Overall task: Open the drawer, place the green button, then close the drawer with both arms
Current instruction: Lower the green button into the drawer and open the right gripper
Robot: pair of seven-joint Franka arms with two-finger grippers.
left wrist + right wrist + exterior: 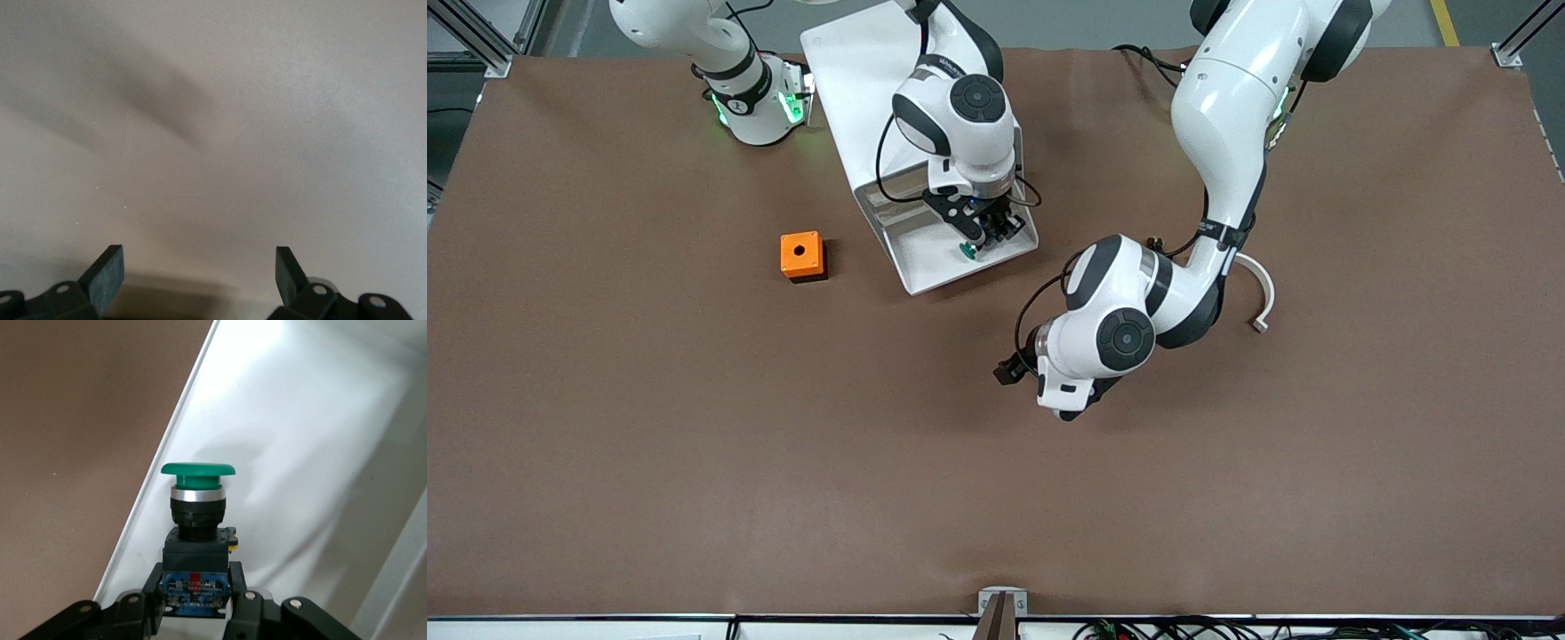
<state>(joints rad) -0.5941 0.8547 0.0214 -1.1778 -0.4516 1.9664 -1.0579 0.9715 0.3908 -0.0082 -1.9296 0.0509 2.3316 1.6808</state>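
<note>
The white drawer [921, 269] stands pulled out of its white cabinet [854, 62]. My right gripper [987, 236] is above the open drawer, shut on the button [967, 252]. In the right wrist view the fingers [152, 587] clamp the button's [197, 520] dark blue-black body, with the green cap pointing away over the drawer's white floor [300, 420]. My left gripper [1009, 372] hangs well above bare brown table, nearer the front camera than the drawer. In the left wrist view it [200, 273] is open and empty.
An orange box with a hole [801, 255] sits on the table beside the drawer, toward the right arm's end. A white curved strip [1261, 293] lies on the table by the left arm's forearm. Brown table surface [783, 462] spreads toward the front camera.
</note>
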